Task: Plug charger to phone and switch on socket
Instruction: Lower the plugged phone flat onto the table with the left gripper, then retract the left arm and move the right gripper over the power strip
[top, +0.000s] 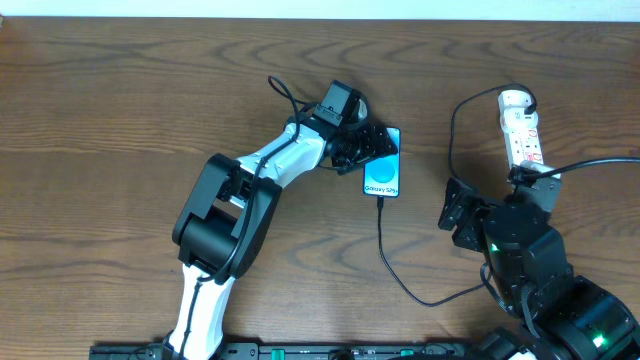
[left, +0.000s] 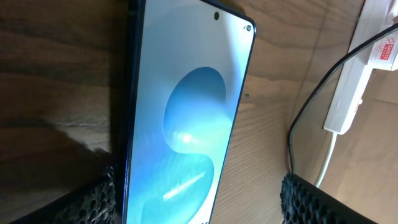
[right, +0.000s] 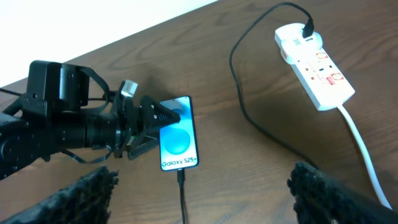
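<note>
The phone (top: 384, 172) lies flat on the table with its screen lit, blue oval wallpaper and "Galaxy S25" text showing. The charger cable (top: 395, 262) has its connector tip (right: 181, 177) seated in the phone's bottom edge; its other end is plugged into the socket strip (top: 522, 130). My left gripper (top: 368, 146) is open and straddles the phone's top end (left: 186, 124): the left finger is at the phone's edge, the right finger is apart from it. My right gripper (right: 208, 199) is open and empty, hovering right of the phone (right: 178, 134).
The strip (right: 314, 62) lies at the back right with red switch marks, and its white cord (right: 360, 146) runs toward my right arm. The black cable loops across the table between phone and strip (left: 357, 74). A wall edge runs behind the table.
</note>
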